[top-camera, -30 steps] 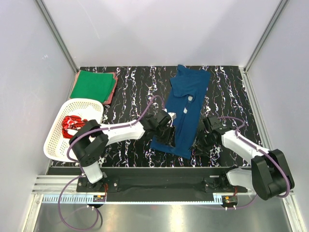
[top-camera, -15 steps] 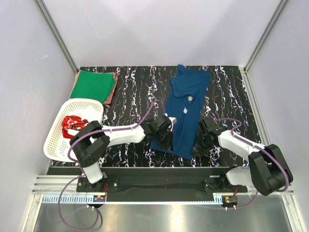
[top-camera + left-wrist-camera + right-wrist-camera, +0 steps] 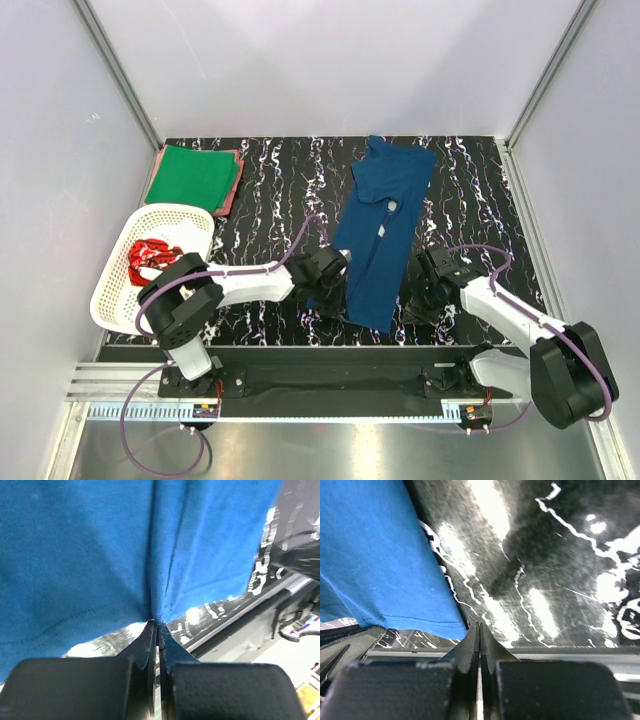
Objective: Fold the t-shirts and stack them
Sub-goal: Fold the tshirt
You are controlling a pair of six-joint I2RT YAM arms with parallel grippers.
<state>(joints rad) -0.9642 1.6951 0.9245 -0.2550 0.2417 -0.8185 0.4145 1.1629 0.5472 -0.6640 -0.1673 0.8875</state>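
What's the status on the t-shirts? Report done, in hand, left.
Done: green t-shirt folded atop the reddish-pink t-shirt. In hand: navy t-shirt lies stretched out, left gripper shut on its near hem, right gripper shut at the hem corner, grip unclear. Left: red t-shirt in the basket.

The left fingers (image 3: 149, 650) are now closed on the near hem of the dark blue cloth t-shirt (image 3: 385, 215). The right fingers (image 3: 470, 650) are now closed just at its near right corner. The shirt's near end is about as wide as before.
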